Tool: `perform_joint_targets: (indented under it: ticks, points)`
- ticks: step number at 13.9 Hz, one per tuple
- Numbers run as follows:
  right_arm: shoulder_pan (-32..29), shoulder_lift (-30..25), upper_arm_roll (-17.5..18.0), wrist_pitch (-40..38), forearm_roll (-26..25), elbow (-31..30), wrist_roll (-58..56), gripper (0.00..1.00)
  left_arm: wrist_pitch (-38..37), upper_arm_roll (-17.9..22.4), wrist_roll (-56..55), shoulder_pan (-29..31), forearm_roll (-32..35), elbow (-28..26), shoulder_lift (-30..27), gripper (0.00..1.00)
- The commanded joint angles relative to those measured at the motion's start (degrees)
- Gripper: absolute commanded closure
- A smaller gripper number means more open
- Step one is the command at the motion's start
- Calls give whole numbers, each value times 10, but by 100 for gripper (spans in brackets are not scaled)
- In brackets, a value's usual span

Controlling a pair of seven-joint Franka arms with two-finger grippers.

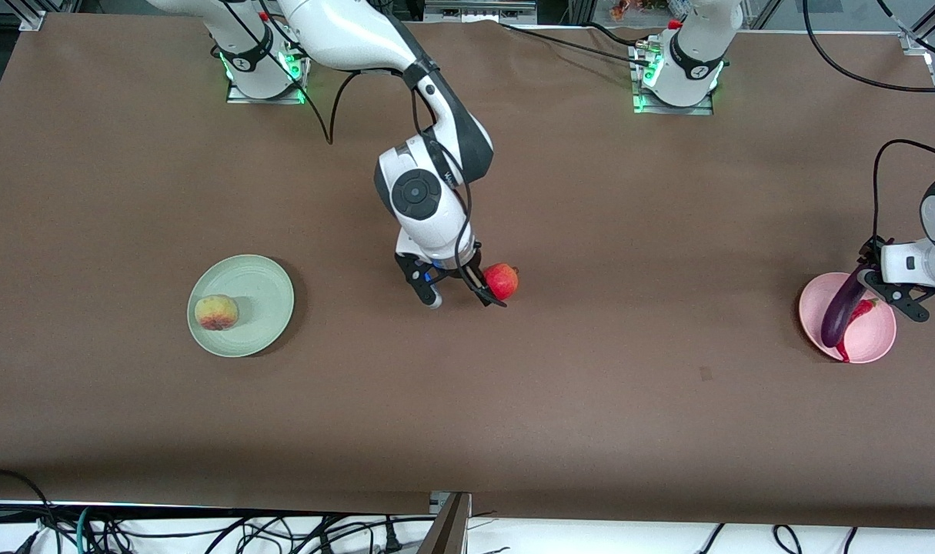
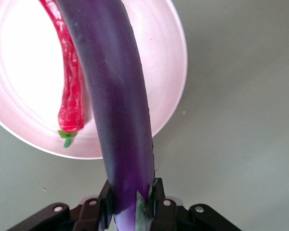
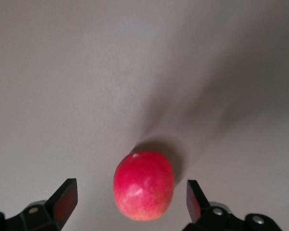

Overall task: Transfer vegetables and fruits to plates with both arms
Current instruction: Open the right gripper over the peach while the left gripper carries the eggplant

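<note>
My left gripper (image 1: 867, 278) is shut on the stem end of the purple eggplant (image 1: 839, 312) and holds it slanting over the pink plate (image 1: 876, 343). The red chili pepper (image 1: 863, 310) lies on that plate beside it. The left wrist view shows the gripper (image 2: 131, 202), the eggplant (image 2: 116, 96), the chili (image 2: 71, 98) and the plate (image 2: 24, 72). My right gripper (image 1: 461, 298) is open at the red fruit (image 1: 502, 281) on the table's middle. In the right wrist view the fruit (image 3: 143, 185) sits between the spread fingers of the gripper (image 3: 130, 195), untouched. The peach (image 1: 216, 312) lies on the pale green plate (image 1: 265, 291).
The brown table (image 1: 590, 400) has the green plate toward the right arm's end and the pink plate toward the left arm's end. The arm bases (image 1: 671, 77) stand along the table edge farthest from the front camera. Cables (image 1: 205, 531) lie off the table edge nearest the front camera.
</note>
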Motion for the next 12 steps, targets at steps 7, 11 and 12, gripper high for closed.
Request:
perform_joint_targets:
  ticks: [7,11,12]
  points:
    - [28,64,2,83,-9,19,98,0,-6,-62,19,10,-6,71,-11,0]
    - [50,90,2,119,-11,18,104,2,-58,-139,4,9,-37,124,-41,0]
    - [51,90,2,119,-19,16,100,14,-64,-157,-11,9,-53,132,-46,0]
